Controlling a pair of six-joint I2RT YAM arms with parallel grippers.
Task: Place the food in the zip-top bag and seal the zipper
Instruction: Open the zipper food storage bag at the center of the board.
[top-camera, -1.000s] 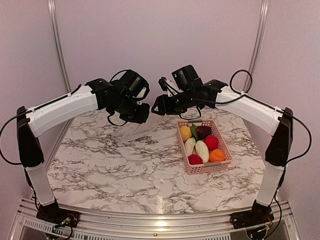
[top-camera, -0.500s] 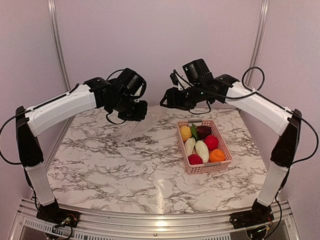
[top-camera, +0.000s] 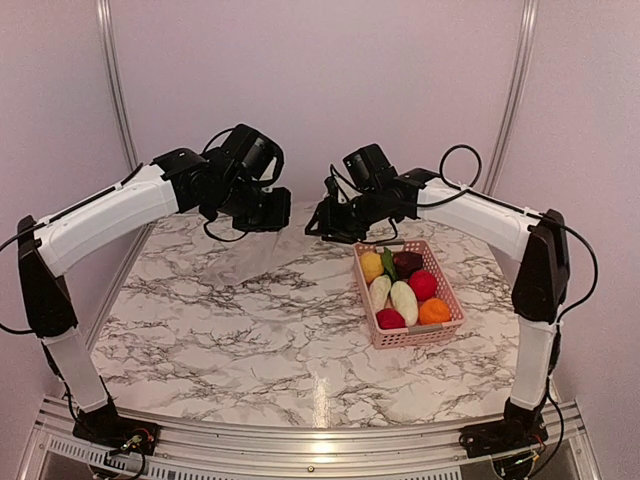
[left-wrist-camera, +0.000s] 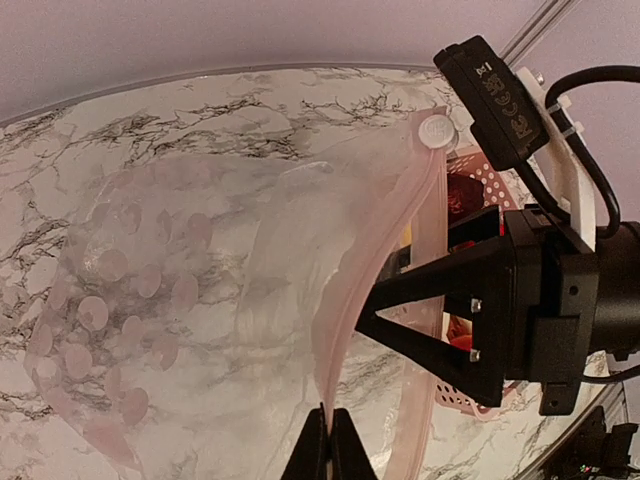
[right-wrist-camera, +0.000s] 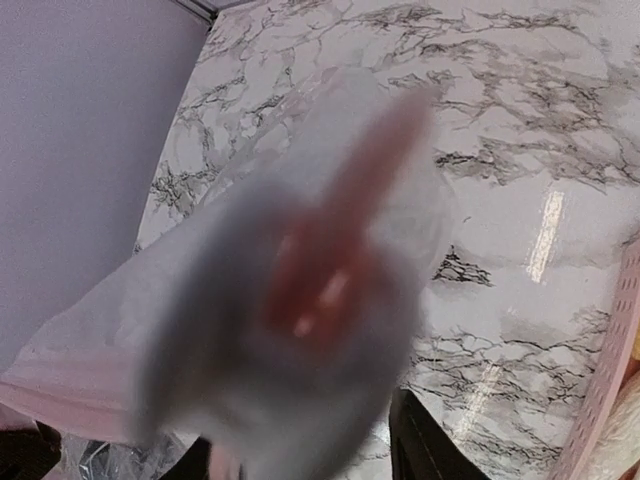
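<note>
— What sits nearest?
— A pink basket (top-camera: 418, 338), right of centre on the table. The food (top-camera: 404, 296) lies in it: red, orange, yellow and maroon rounds, two white pieces, a green leaf.
— And the zip-top bag (left-wrist-camera: 180, 280)?
— Beyond the basket, held up between the two arms. It is clear, crinkled and dotted pale pink. The left gripper (left-wrist-camera: 328, 442) is pinched tight on the zipper (left-wrist-camera: 378, 250), and the plastic hangs from there.
— The right gripper (top-camera: 324, 220)?
— Its tip reaches the bag's mouth edge. The plastic lies blurred across its own camera, so I cannot tell whether it grips.
— Anything in the way?
— That gripper stands between the bag's mouth and the basket.
— The surface? The room?
— A white table (top-camera: 240, 330) veined grey like marble. Behind it is a plain pale wall (top-camera: 320, 80), with a metal tube (top-camera: 113, 90) at each side.
</note>
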